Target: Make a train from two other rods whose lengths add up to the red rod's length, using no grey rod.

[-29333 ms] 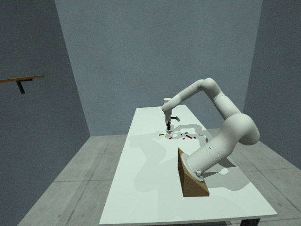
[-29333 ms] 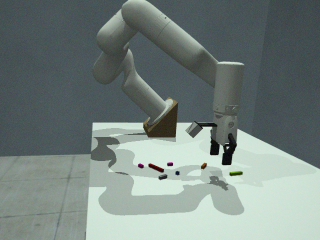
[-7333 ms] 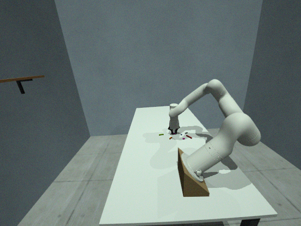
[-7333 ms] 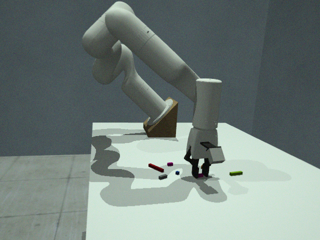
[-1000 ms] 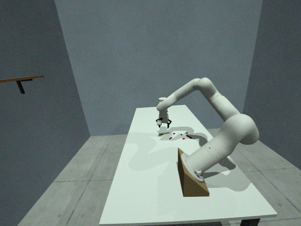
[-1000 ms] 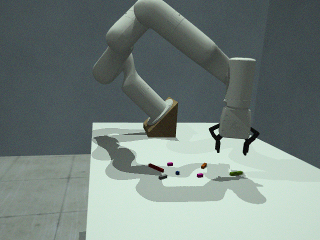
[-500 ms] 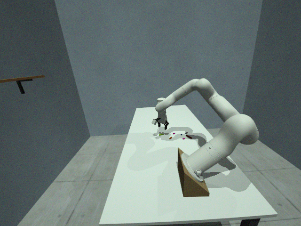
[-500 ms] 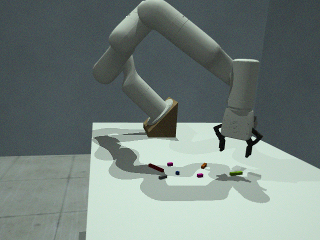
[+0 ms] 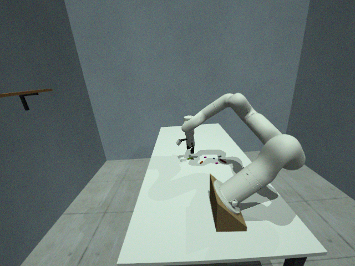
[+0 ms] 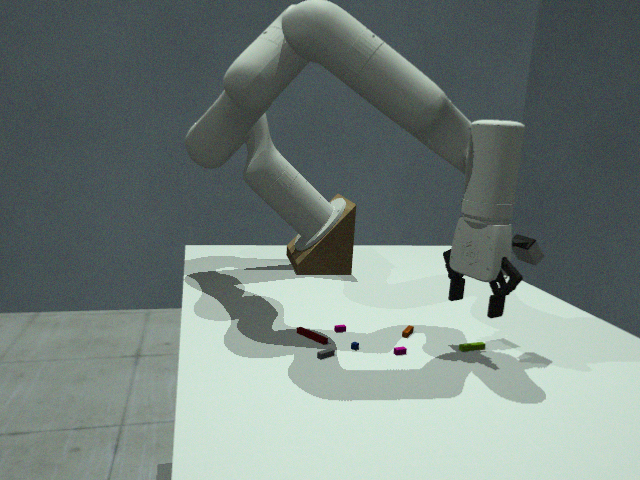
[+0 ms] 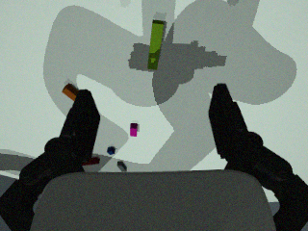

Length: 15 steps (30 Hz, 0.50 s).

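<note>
Hovering above the tabletop [image 10: 258, 439] with jaws spread wide, holding nothing, over the lime rod [image 10: 471, 346] lying flat at the right. Lying well apart leftward: orange rod [image 10: 407, 331], two magenta rods [image 10: 399, 350] [image 10: 339, 328], blue rod [image 10: 354, 345], grey rod [image 10: 325, 353], red rod [image 10: 312, 335].
</note>
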### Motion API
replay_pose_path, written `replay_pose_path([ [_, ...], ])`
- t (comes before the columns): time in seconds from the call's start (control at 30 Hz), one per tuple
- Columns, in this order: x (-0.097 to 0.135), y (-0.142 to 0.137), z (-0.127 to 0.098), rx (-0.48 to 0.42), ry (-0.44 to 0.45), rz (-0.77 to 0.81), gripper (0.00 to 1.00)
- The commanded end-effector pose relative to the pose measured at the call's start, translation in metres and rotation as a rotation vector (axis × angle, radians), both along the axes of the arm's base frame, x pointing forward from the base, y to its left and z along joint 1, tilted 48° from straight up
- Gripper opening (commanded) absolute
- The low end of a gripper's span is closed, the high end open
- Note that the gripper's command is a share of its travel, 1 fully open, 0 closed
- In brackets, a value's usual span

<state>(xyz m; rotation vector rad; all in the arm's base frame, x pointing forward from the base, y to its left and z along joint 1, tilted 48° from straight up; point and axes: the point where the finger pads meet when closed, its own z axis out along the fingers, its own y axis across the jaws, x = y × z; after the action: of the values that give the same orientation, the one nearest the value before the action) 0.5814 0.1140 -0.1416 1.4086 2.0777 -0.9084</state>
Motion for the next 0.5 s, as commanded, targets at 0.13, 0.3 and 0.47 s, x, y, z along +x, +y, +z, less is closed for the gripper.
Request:
replay_pose_path([
  [0.13, -0.0002, 0.0029, -0.0029, 0.002, -0.110, -0.088, 1.00],
  [0.3, -0.0004, 0.0032, -0.0035, 0.002, -0.128, -0.105, 1.00],
  [0.47, -0.0004, 0.0033, -0.0036, 0.002, -0.130, -0.107, 1.00],
])
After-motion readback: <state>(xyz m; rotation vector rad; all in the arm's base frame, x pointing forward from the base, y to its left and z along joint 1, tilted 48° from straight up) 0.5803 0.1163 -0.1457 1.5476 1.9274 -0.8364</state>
